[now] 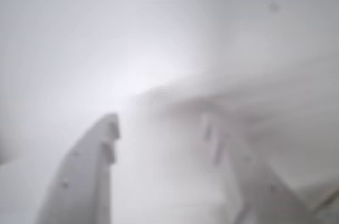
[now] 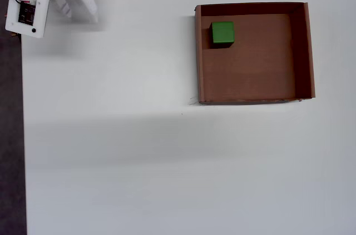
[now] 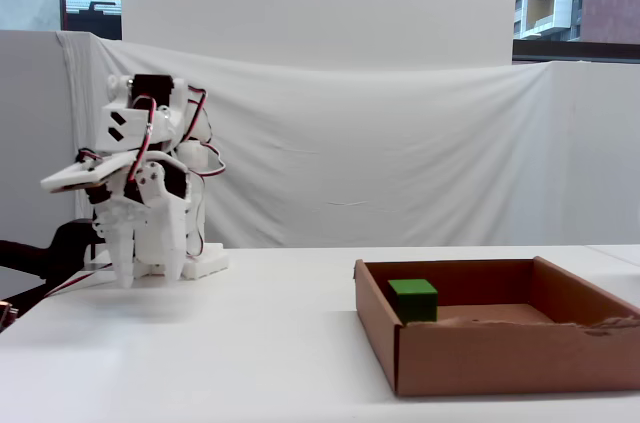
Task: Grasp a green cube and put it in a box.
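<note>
The green cube (image 2: 222, 33) rests on the floor of the brown cardboard box (image 2: 256, 63), in its far-left corner in the overhead view. In the fixed view the cube (image 3: 413, 298) shows behind the box's front wall (image 3: 520, 358). My gripper (image 3: 148, 273) is fingers-down close to the table top at the far left, well away from the box. The blurred wrist view shows the gripper (image 1: 159, 128) open, with a wide gap and nothing between the fingers (image 1: 103, 139). Neither cube nor box appears in that view.
The arm's gripper and camera mount occupy the overhead view's top-left corner. A dark strip (image 2: 10, 135) runs along the table's left edge. A white cloth backdrop (image 3: 380, 163) hangs behind the table.
</note>
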`<state>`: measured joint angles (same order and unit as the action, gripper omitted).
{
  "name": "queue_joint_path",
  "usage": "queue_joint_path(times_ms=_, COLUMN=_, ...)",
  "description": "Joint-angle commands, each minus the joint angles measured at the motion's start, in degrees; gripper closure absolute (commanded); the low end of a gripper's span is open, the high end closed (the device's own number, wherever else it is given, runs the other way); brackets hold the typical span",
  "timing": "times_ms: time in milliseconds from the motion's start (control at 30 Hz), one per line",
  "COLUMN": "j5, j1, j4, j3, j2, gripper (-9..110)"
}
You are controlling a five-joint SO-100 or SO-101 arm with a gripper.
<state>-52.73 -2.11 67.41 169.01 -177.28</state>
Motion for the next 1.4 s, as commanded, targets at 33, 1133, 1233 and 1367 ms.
queue_joint_path(times_ms=33, j5=-1.1, j1=-0.7, j4=-0.2, j3=0.4, j2=-1.6, gripper=80)
queue_joint_path(times_ms=1133, j5=-0.4, j1=-8.3, j4=0.4, j3=1.2, j2=-5.1, gripper=80)
queue_joint_path(times_ms=1233, j5=-0.4, j1=-8.1, j4=1.9, j3=1.2, j2=-5.1, gripper=80)
queue_joint_path(times_ms=1367, j5=-0.4, j1=-8.1, j4=3.3, j3=1.2, j2=-5.2, gripper=80)
